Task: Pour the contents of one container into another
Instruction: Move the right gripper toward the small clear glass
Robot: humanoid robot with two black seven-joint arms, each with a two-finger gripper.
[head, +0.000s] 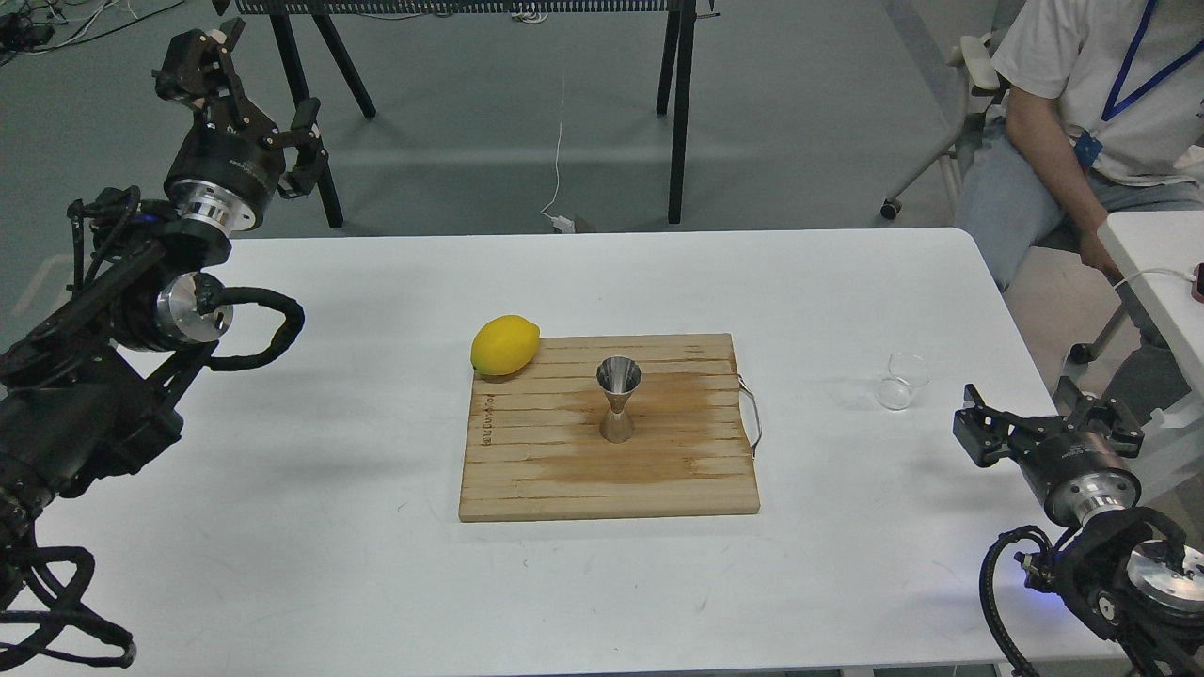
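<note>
A small clear cup (pixel 901 380) stands on the white table (pixel 376 282) to the right of the wooden board (pixel 602 480). The steel jigger (pixel 618 400) stands upright near the middle of the board. My right gripper (pixel 1046 420) is open at the table's right edge, below and to the right of the cup, a short way from it and holding nothing. My left gripper (pixel 246 99) is open too, raised above the table's far left corner, far from both containers.
A lemon (pixel 505 345) rests at the board's far left corner. The board has a metal handle (pixel 750 414) on its right side. A seated person (pixel 1082 113) is at the far right, beside another white table (pixel 1152 254).
</note>
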